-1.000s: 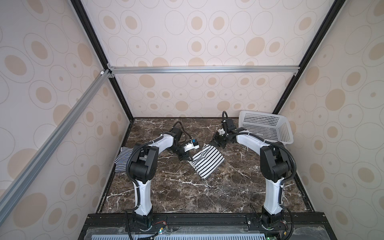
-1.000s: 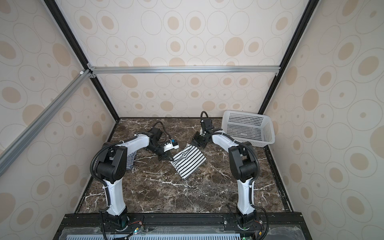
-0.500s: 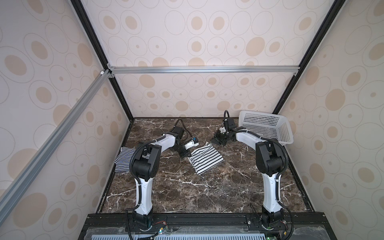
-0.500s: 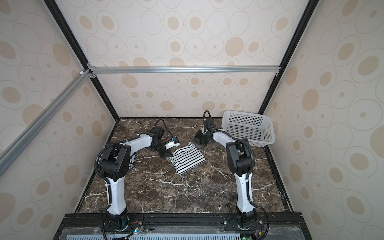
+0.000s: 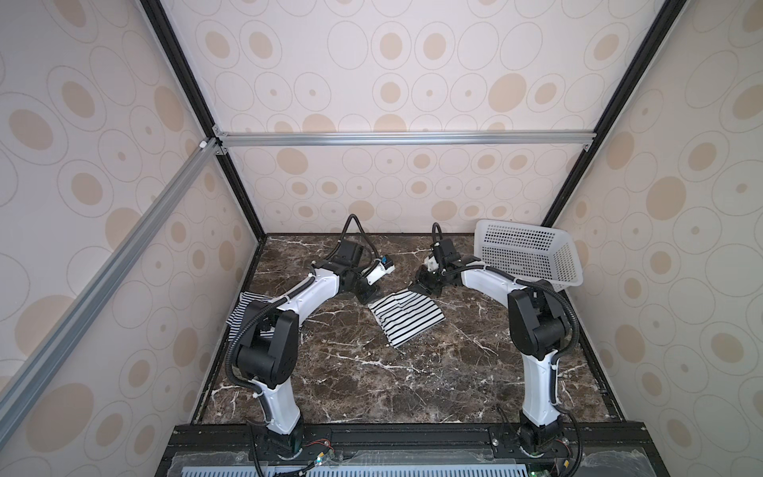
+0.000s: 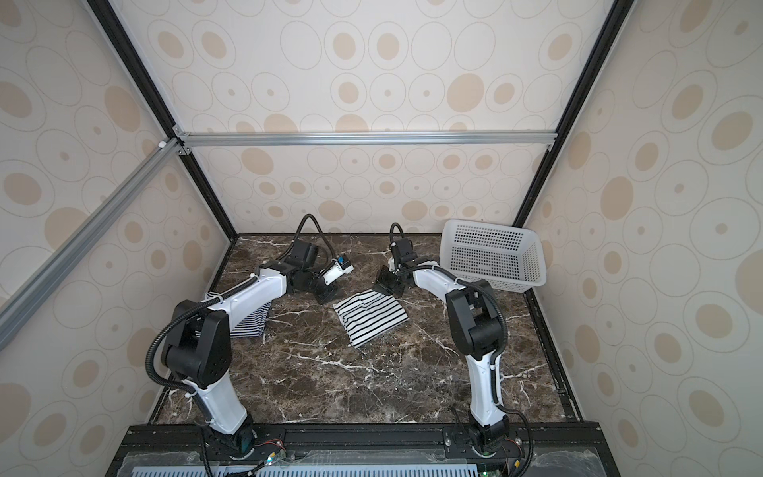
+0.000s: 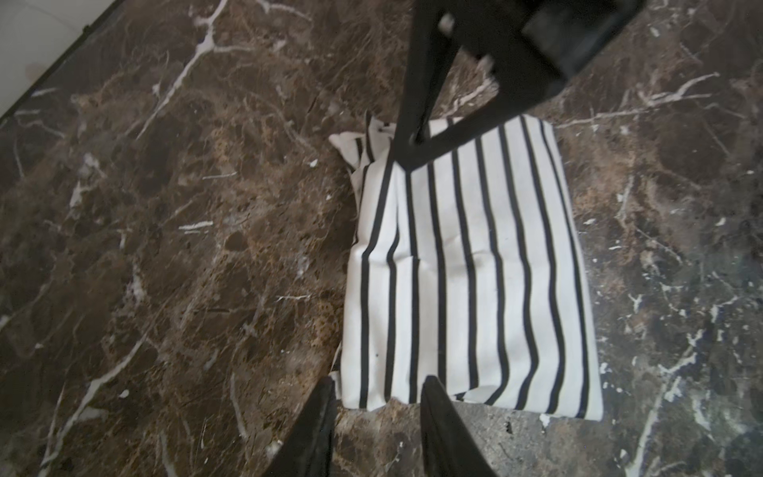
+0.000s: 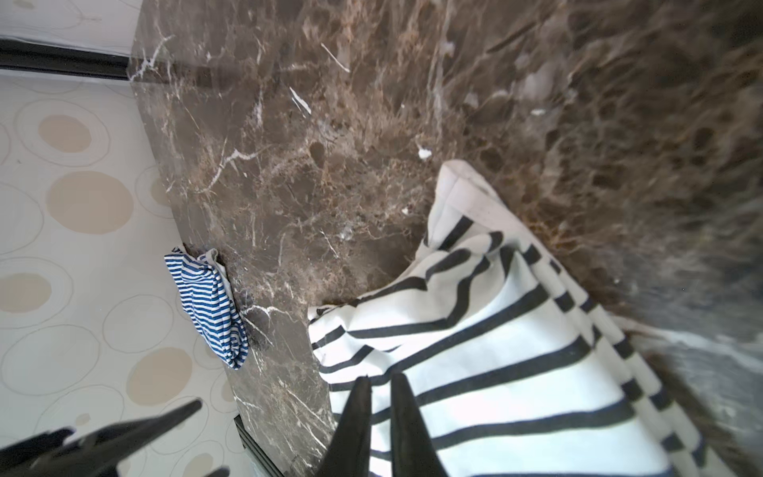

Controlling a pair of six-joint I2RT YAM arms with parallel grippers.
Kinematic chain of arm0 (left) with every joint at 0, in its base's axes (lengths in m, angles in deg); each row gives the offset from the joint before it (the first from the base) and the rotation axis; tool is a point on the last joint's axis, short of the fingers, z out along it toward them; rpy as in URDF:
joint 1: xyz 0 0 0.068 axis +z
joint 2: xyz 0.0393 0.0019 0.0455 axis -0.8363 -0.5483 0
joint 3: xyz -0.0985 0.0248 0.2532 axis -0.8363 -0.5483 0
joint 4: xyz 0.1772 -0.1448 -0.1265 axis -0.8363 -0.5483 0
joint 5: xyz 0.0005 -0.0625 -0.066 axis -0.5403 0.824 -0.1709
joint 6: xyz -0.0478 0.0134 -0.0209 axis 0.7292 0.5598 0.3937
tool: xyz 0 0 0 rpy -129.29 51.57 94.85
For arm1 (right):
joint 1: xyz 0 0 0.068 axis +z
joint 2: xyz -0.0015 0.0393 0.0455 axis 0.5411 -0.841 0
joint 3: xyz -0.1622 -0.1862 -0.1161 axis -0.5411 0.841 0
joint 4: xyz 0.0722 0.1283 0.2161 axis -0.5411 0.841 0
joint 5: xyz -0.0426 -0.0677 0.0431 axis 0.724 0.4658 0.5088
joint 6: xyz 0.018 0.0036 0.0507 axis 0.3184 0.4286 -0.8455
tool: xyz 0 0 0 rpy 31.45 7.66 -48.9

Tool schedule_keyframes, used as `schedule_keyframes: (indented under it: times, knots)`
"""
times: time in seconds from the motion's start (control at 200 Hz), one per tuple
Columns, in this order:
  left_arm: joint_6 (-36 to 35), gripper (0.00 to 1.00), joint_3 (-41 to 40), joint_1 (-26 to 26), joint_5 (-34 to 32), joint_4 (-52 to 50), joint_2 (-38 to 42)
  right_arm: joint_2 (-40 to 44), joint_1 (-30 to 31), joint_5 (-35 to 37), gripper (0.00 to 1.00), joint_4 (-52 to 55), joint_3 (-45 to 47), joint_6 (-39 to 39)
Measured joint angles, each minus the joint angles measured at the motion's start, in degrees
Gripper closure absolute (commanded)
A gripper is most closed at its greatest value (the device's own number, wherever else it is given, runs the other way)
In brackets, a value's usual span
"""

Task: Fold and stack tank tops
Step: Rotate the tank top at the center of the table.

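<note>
The white tank top with wide black stripes (image 5: pixel 406 320) (image 6: pixel 369 318) lies folded mid-table, also in the left wrist view (image 7: pixel 470 268) and the right wrist view (image 8: pixel 516 355). My left gripper (image 5: pixel 367 295) (image 6: pixel 328 295) (image 7: pixel 379 386) stands open at its left far corner, the cloth's edge just past the fingertips, nothing between them. My right gripper (image 5: pixel 425 287) (image 6: pixel 386 287) (image 8: pixel 380 379) is shut on the top's right far corner, which rises slightly to it. The tank top with dense narrow stripes (image 5: pixel 247 312) (image 6: pixel 249 320) (image 8: pixel 210 305) lies at the table's left edge, partly hidden by my left arm.
A white perforated basket (image 5: pixel 532 258) (image 6: pixel 493 260) sits tilted in the back right corner, close behind my right arm. Patterned walls and black frame posts close in the dark marble table (image 5: pixel 392 380) on three sides.
My left gripper moved toward the back wall and the white top stayed mid-table. My left gripper opened and let go of its corner. The right one stays closed on the cloth.
</note>
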Motion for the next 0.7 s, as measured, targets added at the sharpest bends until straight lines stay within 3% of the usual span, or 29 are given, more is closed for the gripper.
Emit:
schedule_keyframes:
  times: [0.19,0.39,0.7]
  knots:
    - [1.7,0.69,-4.3,-6.2,2.2,0.7,-0.9,-1.4,-0.4,0.9,0.93,1.7,0.3,0.7]
    - [3.7,0.7,-10.3,-9.0,3.3,2.7,-1.2,-8.8,-1.4,1.4,0.93,4.2,-7.1,2.1]
    - [4.2,0.74,-16.7,-9.0,-6.8,5.9,-1.2,-13.7,-2.6,0.8,0.92,5.5,-13.8,2.3]
